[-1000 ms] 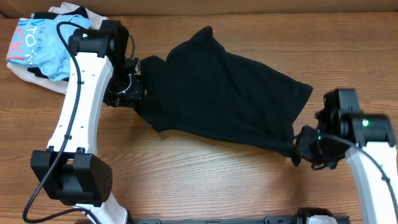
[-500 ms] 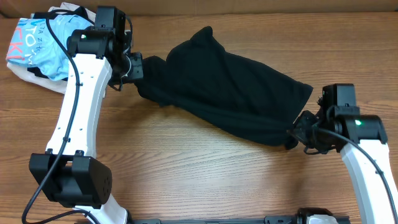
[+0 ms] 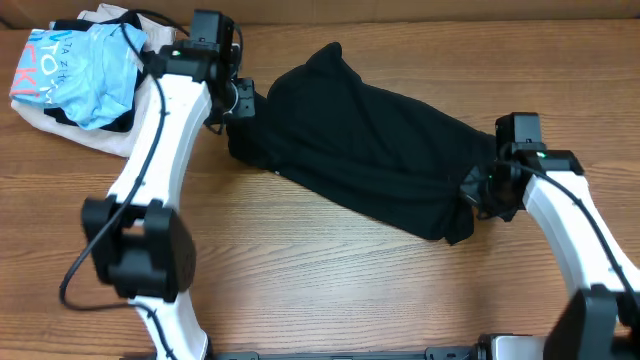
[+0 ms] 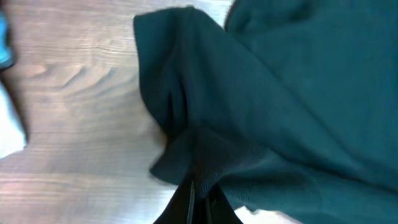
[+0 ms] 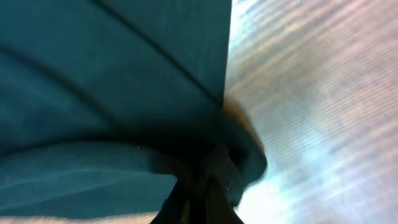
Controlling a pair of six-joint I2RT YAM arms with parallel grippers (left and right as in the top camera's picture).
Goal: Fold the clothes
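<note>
The shirt [image 3: 360, 150] lay bunched across the middle of the table [image 3: 330, 290], stretched between both arms. The left gripper [image 3: 243, 100] was closed on its far left end, and the right gripper [image 3: 476, 194] was closed on its right end, a little nearer. A blue garment [image 3: 85, 65] lay on a cream garment [image 3: 60, 128] in the far left corner, apart from the shirt
</note>
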